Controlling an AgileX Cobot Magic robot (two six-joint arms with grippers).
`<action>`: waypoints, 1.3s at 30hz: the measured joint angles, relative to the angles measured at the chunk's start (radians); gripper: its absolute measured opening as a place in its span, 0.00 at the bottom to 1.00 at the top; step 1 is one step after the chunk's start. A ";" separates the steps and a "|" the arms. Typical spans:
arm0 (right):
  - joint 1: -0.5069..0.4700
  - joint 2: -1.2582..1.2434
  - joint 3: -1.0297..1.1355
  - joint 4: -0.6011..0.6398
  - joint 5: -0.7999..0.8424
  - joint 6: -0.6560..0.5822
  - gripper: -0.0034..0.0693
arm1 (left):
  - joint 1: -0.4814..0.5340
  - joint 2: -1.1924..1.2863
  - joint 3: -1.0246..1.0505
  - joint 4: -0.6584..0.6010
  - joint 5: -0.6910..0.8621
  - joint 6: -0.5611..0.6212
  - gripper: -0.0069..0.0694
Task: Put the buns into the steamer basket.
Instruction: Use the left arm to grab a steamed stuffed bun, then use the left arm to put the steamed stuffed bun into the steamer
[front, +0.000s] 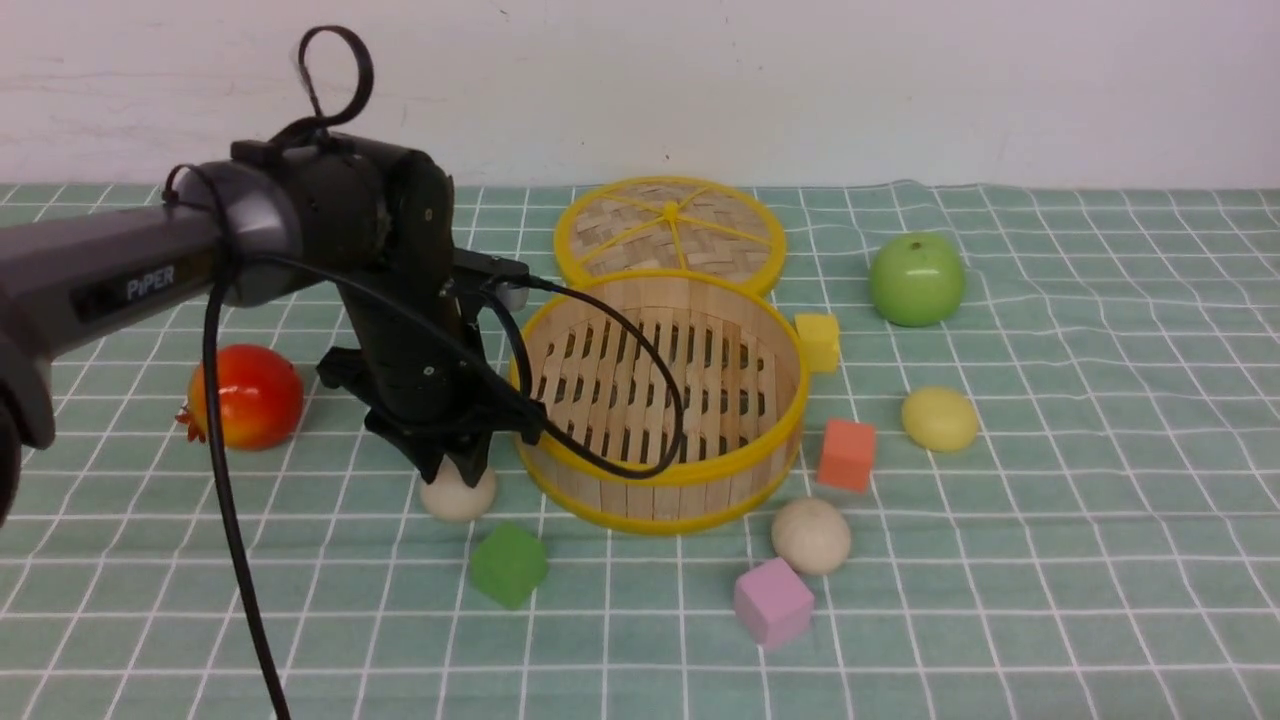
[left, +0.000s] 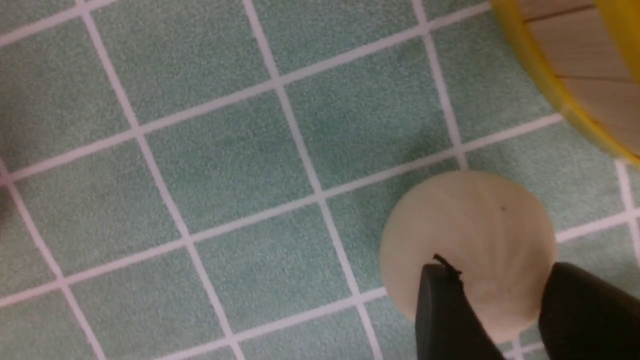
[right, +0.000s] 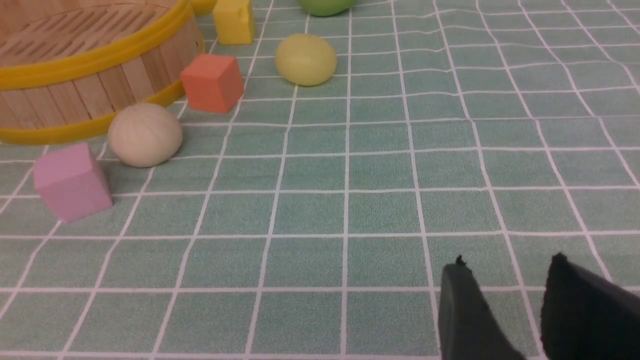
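Note:
The steamer basket (front: 660, 480) stands mid-table with nothing on its slatted floor. One beige bun (front: 458, 495) lies on the cloth just left of the basket. My left gripper (front: 458, 466) hangs right over it, jaws a little apart. In the left wrist view the two fingertips (left: 440, 300) overlap the bun (left: 467, 225), with the basket wall (left: 565, 65) close by. A second beige bun (front: 811, 535) lies in front of the basket and a pale yellow bun (front: 940, 418) to its right. My right gripper (right: 507, 262) is open, empty and low over bare cloth, far from both buns (right: 145, 134) (right: 305, 59).
The flat woven lid (front: 670, 230) leans behind the basket. A green apple (front: 917, 279) sits back right and a red fruit (front: 245, 396) at the left. Yellow (front: 818, 342), orange (front: 846, 454), pink (front: 772, 602) and green (front: 509, 564) cubes lie around the basket.

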 joint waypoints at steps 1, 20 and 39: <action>0.000 0.000 0.000 0.000 0.000 0.000 0.38 | 0.000 0.004 0.000 0.001 -0.002 0.000 0.44; 0.000 0.000 0.000 0.000 0.000 0.000 0.38 | -0.005 -0.011 -0.041 0.011 0.068 -0.021 0.08; 0.000 0.000 0.000 0.000 0.000 0.000 0.38 | -0.100 0.077 -0.202 0.019 -0.199 0.077 0.13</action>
